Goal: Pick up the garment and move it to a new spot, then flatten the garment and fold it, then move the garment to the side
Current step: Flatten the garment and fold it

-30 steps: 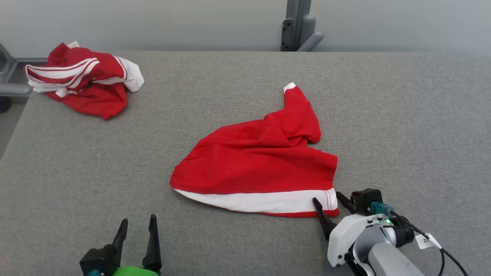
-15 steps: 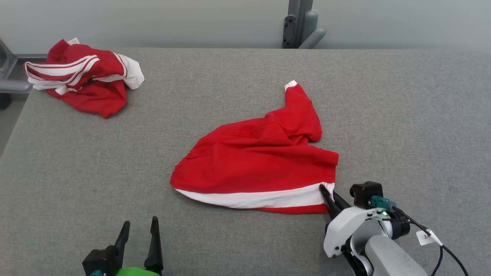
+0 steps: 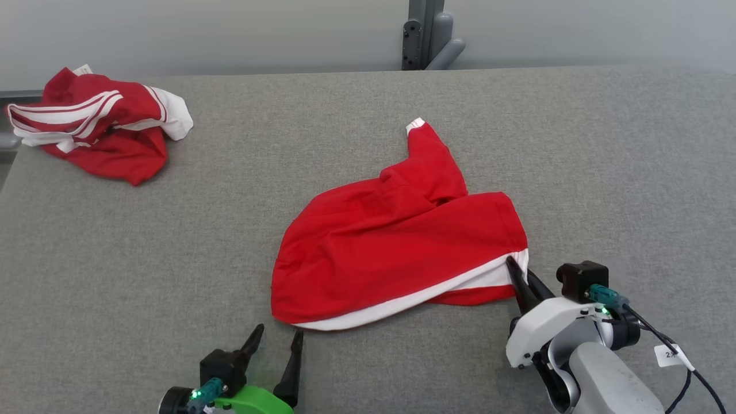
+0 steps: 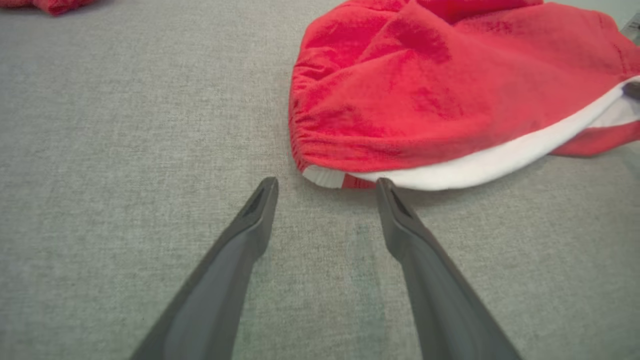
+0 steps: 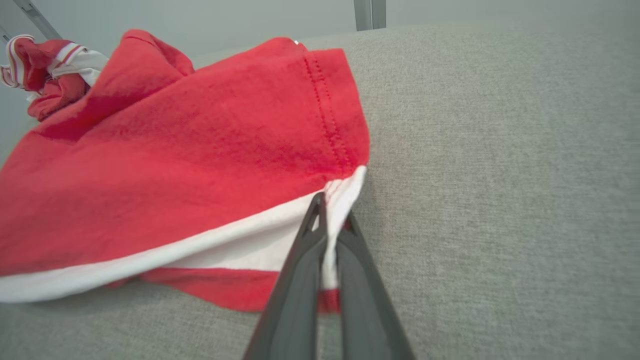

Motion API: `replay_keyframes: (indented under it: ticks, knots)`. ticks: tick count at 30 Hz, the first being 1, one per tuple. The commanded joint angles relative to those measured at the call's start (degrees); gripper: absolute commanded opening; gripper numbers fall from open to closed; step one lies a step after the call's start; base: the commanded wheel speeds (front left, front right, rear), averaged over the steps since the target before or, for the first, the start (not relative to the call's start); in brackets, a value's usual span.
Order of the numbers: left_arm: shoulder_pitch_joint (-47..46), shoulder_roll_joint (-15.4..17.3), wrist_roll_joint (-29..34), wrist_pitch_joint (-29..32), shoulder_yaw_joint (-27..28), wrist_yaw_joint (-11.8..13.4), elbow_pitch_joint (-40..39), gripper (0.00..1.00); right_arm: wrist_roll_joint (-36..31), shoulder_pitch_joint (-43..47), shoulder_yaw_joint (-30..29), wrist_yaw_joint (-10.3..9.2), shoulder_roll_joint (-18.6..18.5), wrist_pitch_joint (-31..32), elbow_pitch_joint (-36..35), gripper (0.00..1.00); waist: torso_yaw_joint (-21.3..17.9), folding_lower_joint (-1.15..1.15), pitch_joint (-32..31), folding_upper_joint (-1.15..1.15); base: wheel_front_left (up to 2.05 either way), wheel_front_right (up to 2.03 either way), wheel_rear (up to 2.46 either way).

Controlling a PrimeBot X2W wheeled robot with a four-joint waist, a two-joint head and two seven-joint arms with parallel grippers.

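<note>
Views: right wrist view shows hem stitching up close; head view gets the whole garment (image 3: pixel 397 241), sprawled ahead and left of the right gripper (image 3: pixel 517 269).
Hidden: layer tucked under the hem, can't make it out.
Right gripper: clamped on the white-banded corner.
Left gripper (image 3: pixel 279 330): spread wide, empty, tips just beside the garment's near corner.

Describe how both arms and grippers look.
The left gripper has two long, dark, tapering fingers, a black block, a bright green shell and a teal plug. The right gripper has the same fingers, a white shell, a grey forearm and a black cable with a white tag.
</note>
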Motion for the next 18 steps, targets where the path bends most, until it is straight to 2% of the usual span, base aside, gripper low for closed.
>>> replay_keyframes:
  ticks: [1,7,12,16,17,18]
  knots:
    - [-1.80,0.27,0.10,-0.04,-1.41,-0.34,2.14,1.00,-0.30,0.46,-0.34,-0.04,-0.34,-0.44,-0.04,0.00,-0.41,0.00,0.27,0.39,0.00,0.00,0.00]
    - [-6.29,2.27,0.15,-0.05,-6.00,-0.34,7.41,1.00,-0.46,-0.16,-0.11,-0.04,-0.25,-0.33,-0.05,0.00,-1.35,0.00,0.89,0.39,0.00,0.00,0.00]
    - [-6.80,2.90,2.51,-0.04,-5.05,-0.35,5.43,1.00,-0.12,-0.33,0.23,-0.04,-0.14,-0.43,-0.25,0.00,-1.64,0.00,1.13,0.39,0.00,0.00,0.00]
    - [-5.12,3.16,0.47,-0.04,-8.14,-0.36,0.37,1.00,0.36,-0.27,0.67,-0.04,-0.01,-0.51,-0.25,0.00,-1.95,0.00,1.14,0.39,0.00,0.00,0.00]
    - [-4.90,3.51,-0.61,-0.04,-8.81,-0.34,-0.65,0.98,0.39,-0.26,0.67,-0.04,0.02,-0.55,-0.20,0.00,-1.94,0.00,1.12,0.39,0.00,0.00,0.00]
    - [-4.74,3.99,-1.39,-0.04,-9.15,-0.34,-1.54,0.91,0.46,-0.20,0.66,-0.04,0.03,-0.60,-0.13,0.00,-1.92,0.00,1.08,0.39,0.00,0.00,0.00]
